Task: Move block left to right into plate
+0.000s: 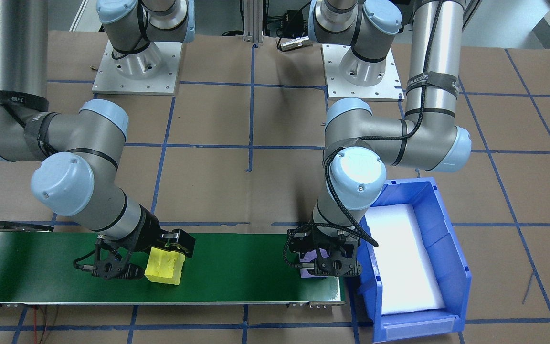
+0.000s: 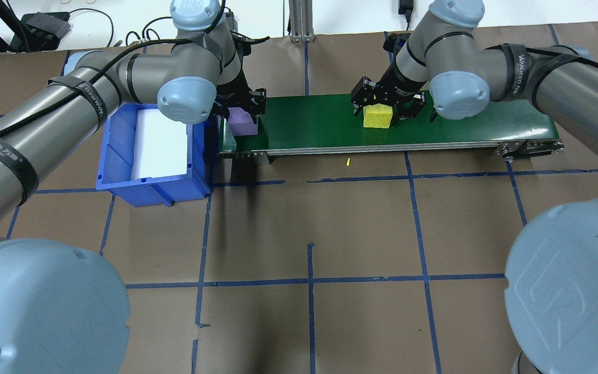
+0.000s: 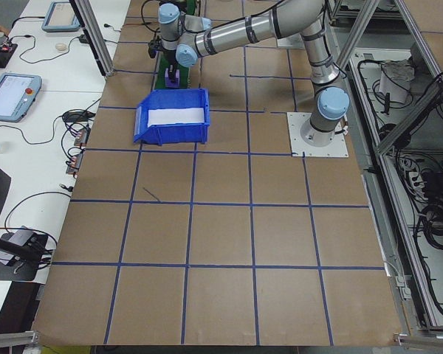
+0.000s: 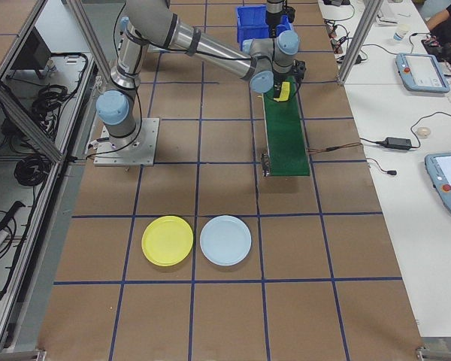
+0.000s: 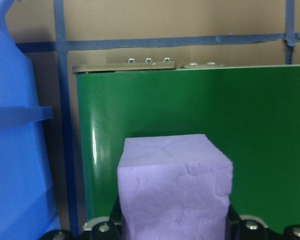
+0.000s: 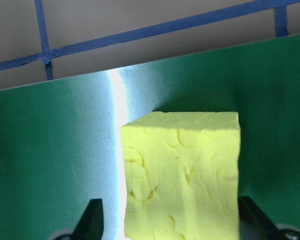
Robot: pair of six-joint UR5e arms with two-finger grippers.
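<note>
A purple foam block [image 5: 175,190] sits at the end of the green belt [image 2: 320,124] beside the blue bin [image 2: 148,150]. My left gripper [image 2: 242,110] is shut on it, its fingers tight against both sides. Further along the belt is a yellow foam block [image 2: 378,117]. My right gripper [image 2: 379,110] is closing on it, with a dark finger [image 6: 95,217] standing slightly off one side in the right wrist view. The yellow plate [image 4: 167,241] lies on the table far beyond the belt's other end, with nothing on it.
A light blue plate [image 4: 225,240] lies beside the yellow one. The blue bin [image 1: 413,258], lined with white foam, stands against the belt's end by the left arm. Brown table paper with blue tape lines surrounds the belt.
</note>
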